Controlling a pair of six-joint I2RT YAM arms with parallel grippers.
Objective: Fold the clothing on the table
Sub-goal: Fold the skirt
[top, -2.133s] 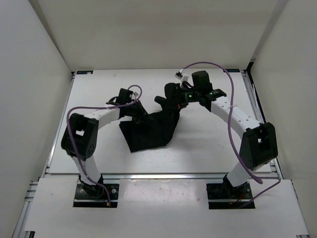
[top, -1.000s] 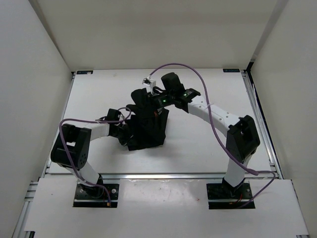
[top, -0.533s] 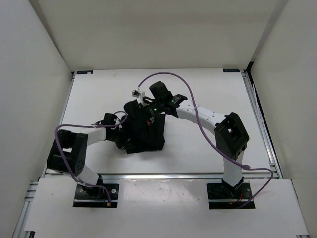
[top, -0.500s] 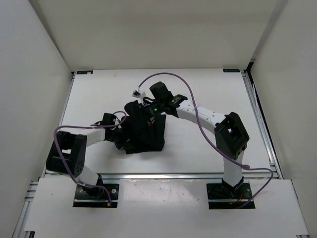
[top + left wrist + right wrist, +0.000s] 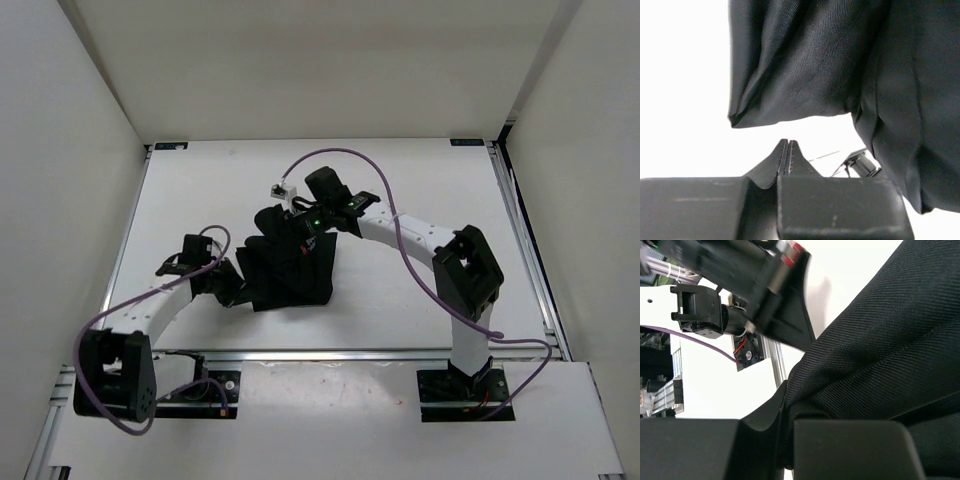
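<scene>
We see the right arm point(image 5: 420, 235) arched leftward, right gripper point(image 5: 786, 396) clamped on the bunched clothing point(image 5: 297, 275), and the left arm point(image 5: 150, 305) stretched low, left gripper point(image 5: 788, 148) closed empty beside it.

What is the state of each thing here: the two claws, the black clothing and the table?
left claw: shut, empty, just apart from the clothing's edge.
right claw: shut on the clothing, fabric pinched between its fingers.
clothing: bunched in a heap, not lying flat.
table: white, bearing the clothing near its middle.
</scene>
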